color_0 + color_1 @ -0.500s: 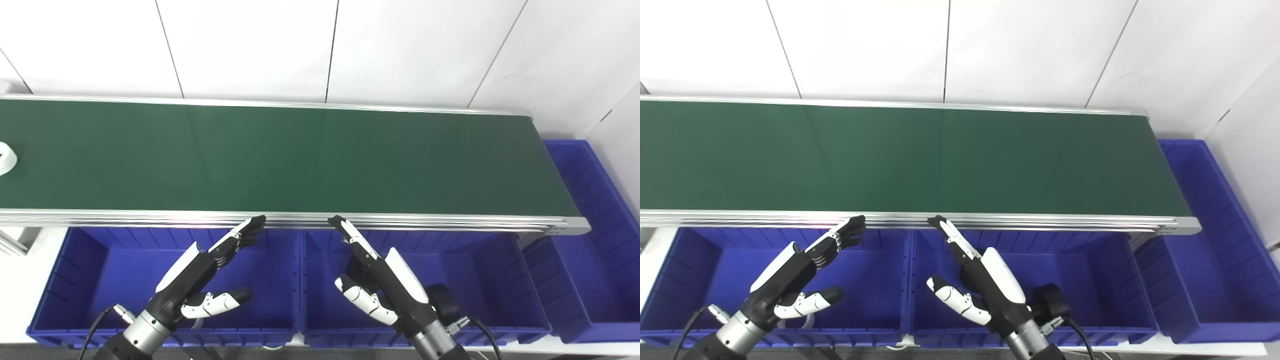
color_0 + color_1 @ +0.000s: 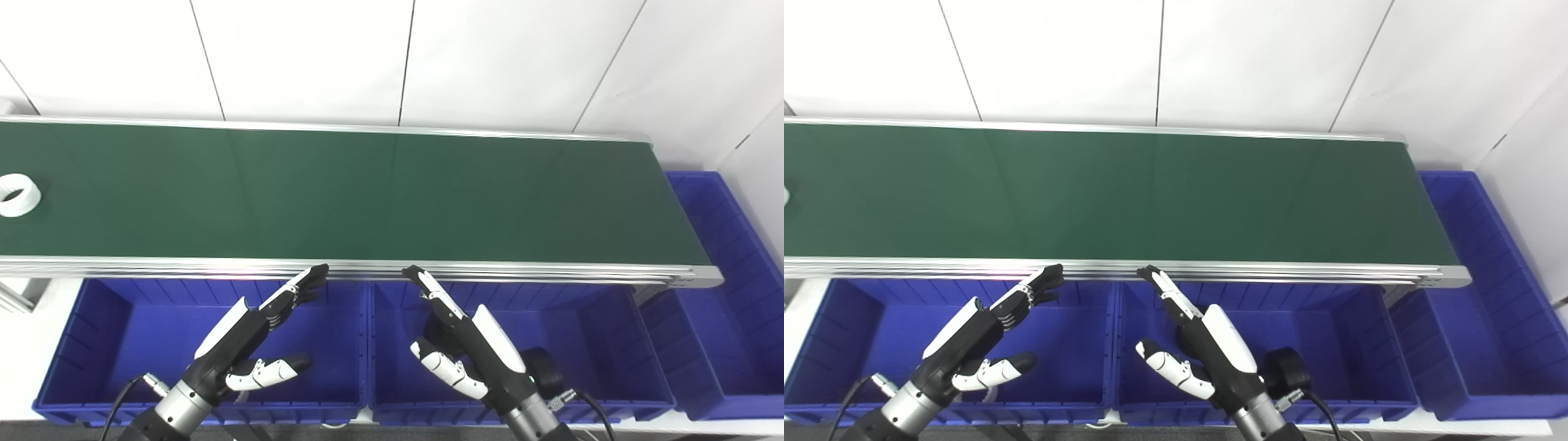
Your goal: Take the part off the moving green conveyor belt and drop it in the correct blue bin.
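White ring part (image 2: 18, 195) lies flat on the green conveyor belt (image 2: 392, 196), at the belt's far left end, roughly midway between its far and near rails. In the right eye view only a sliver of it shows at the picture's left edge. Rest of belt bare.

Left blue bin (image 2: 122, 343) sits just below the belt's near rail. Left hand (image 2: 257, 334) hovers over it, fingers stretched out toward the rail, fingertips (image 2: 312, 278) close to the rail, thumb held apart lower down; spread, holding nothing.

Middle blue bin (image 2: 606, 343) is next along under the belt. Right hand (image 2: 465, 346) hangs over its left half, fingers extended toward the rail, thumb splayed to the side, also empty. A black round item (image 2: 542, 370) lies in this bin just beside the right wrist, detail unclear.

Third blue bin (image 2: 729, 294) stands past the belt's right end, turned lengthwise against the white wall (image 2: 392, 55).
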`<act>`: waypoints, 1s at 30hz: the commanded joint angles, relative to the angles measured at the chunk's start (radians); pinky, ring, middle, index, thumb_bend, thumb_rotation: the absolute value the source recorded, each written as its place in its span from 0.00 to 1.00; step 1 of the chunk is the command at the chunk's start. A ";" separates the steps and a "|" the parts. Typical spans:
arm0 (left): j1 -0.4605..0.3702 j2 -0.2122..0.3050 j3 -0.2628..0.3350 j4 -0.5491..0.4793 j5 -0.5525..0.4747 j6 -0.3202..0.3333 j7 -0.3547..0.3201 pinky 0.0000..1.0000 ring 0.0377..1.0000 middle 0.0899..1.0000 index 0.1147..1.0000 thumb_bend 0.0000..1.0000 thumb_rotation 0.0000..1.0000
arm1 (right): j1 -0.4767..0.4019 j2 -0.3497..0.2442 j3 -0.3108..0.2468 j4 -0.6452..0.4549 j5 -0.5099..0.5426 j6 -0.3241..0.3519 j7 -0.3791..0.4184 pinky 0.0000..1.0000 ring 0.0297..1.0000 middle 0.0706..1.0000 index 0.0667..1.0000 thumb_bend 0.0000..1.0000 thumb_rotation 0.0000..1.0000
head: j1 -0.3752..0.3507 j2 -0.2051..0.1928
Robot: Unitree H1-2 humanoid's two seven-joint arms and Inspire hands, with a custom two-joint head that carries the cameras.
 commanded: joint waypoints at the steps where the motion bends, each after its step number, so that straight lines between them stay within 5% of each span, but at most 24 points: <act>1: -0.017 0.004 0.002 -0.019 -0.009 -0.038 0.008 0.92 0.96 0.97 0.95 0.47 0.64 | -0.010 0.002 -0.006 -0.025 0.011 -0.010 -0.006 0.91 0.97 0.99 0.97 0.40 0.98 | 0.001 0.000; 15: -0.022 0.004 0.003 -0.013 -0.007 -0.037 0.007 0.91 0.95 0.97 0.95 0.47 0.65 | -0.011 0.006 -0.003 -0.022 0.009 -0.005 -0.005 0.91 0.97 0.99 0.97 0.39 0.96 | 0.020 -0.018; 19: -0.021 -0.002 -0.008 0.010 0.013 -0.038 0.007 0.91 0.95 0.97 0.95 0.48 0.64 | -0.002 -0.005 -0.001 -0.006 0.009 -0.025 -0.005 0.92 0.97 1.00 0.98 0.39 0.97 | 0.088 -0.068; 21: -0.017 -0.008 -0.019 0.028 0.047 -0.038 0.028 0.89 0.94 0.96 0.94 0.50 0.65 | 0.007 -0.015 -0.002 0.007 0.008 -0.049 -0.011 0.92 0.97 1.00 0.98 0.38 0.97 | 0.172 -0.141; 30: -0.015 -0.005 -0.065 0.072 0.104 -0.039 0.102 0.81 0.89 0.92 0.89 0.53 0.55 | 0.015 -0.027 -0.008 0.125 0.019 -0.165 -0.059 0.89 0.95 0.99 0.95 0.37 0.95 | 0.247 -0.296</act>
